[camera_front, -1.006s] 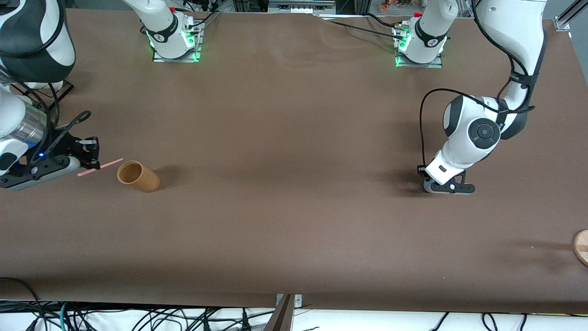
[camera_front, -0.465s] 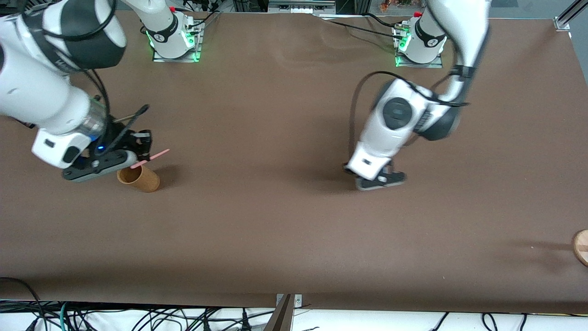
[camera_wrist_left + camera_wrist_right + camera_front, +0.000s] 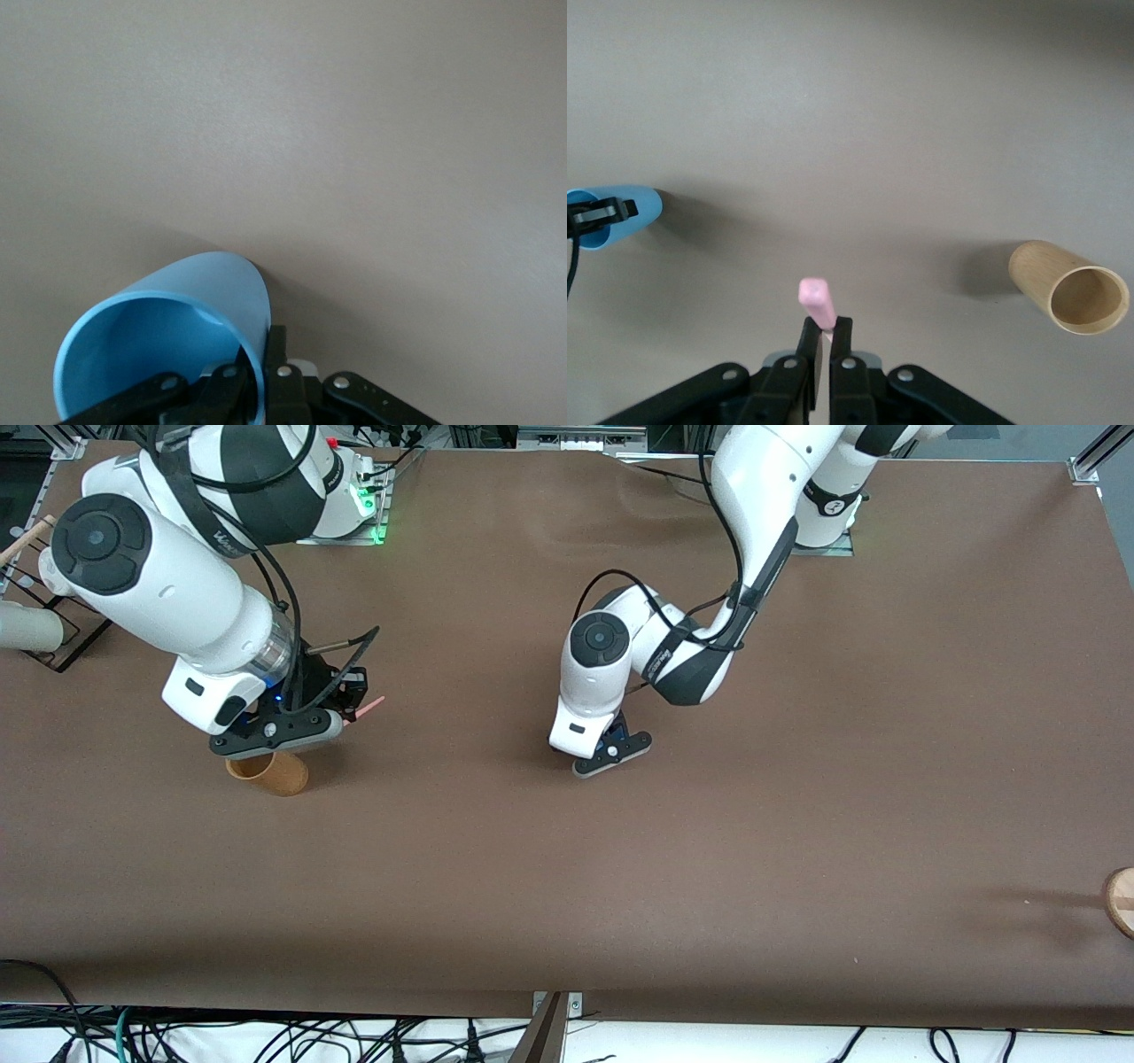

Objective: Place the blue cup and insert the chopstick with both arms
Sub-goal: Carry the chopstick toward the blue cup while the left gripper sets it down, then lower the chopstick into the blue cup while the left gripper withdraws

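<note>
Cup [image 3: 168, 341] of light blue rides clamped by its wall in the left gripper [image 3: 611, 746], held about upright, low over the middle of the brown table [image 3: 797, 824]; whether it touches the table cannot be told. From the front camera the cup itself is hidden under that arm's wrist, though the right wrist view catches it [image 3: 616, 215] with the black fingers pinched on its rim. The pale-pink chopstick [image 3: 818, 304] is nipped near one end between the closed fingers of the right gripper [image 3: 341, 707], its free tip [image 3: 370, 706] poking out toward the middle of the table. That gripper hangs over the table beside a tan cork-coloured cup [image 3: 266, 772], which plays no part in the task.

Judged from this, both things are in hand and the carrying step is under way; neither placing nor inserting is done. The next move calls for the left arm to stand the cup firmly on the table, mouth up, then let go. Only then can the right arm bring the stick over the opening, tilt it downward and lower it in.
</note>
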